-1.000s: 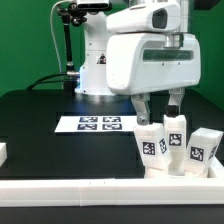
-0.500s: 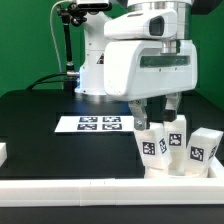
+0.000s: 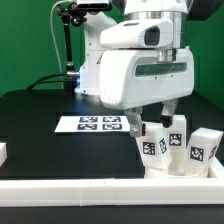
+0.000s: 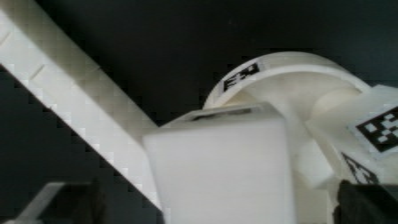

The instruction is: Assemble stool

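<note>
Your gripper (image 3: 149, 112) hangs with jaws apart, holding nothing, just above 3 leg blocks (image 3: 176, 143) standing on the seat (image 3: 180, 170) at the exterior view's right, beside the rail (image 3: 100, 190).

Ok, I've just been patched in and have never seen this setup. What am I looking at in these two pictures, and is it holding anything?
The big white machine is a single robot arm. Its grasping part has two jaws, standing wide open and low over a cluster of small white leg blocks, each with a black-and-white square tag. Nothing is held.

One picture comes from a camera standing off the arm. It shows a black table, the flat marker board lying on it, and a long white rail along the near edge.

The other comes from a camera on the wrist, very close up: one leg block fills the lower middle of the frame, with the round white seat behind it.
</note>
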Controlling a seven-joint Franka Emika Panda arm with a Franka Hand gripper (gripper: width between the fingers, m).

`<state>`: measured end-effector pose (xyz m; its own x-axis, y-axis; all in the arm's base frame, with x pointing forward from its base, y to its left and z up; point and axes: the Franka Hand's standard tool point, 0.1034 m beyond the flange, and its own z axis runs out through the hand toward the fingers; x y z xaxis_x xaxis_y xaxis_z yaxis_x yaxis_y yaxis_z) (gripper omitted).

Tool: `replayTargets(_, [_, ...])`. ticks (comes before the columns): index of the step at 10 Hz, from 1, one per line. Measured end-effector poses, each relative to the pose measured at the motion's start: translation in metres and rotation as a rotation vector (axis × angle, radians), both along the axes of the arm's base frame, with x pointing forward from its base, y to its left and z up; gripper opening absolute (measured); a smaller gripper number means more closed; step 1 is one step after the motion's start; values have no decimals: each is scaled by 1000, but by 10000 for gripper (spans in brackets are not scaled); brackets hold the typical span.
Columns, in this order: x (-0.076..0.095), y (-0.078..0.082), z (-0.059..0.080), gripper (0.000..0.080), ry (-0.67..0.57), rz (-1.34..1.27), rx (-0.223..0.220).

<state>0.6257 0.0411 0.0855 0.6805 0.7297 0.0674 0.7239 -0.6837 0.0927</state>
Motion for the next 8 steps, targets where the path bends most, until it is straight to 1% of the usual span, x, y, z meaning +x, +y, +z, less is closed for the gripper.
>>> replayTargets(3, [-1,0,-3,649,5,-5,-1])
replayTargets(4, [-1,0,-4,528,5,-5,-1])
replayTargets(5, [-1,0,-3,389,5,-5,-1])
replayTargets(6, [0,0,-3,341,3,-5,0])
replayTargets(8, [1,-2,-3,341,-1,-22,1])
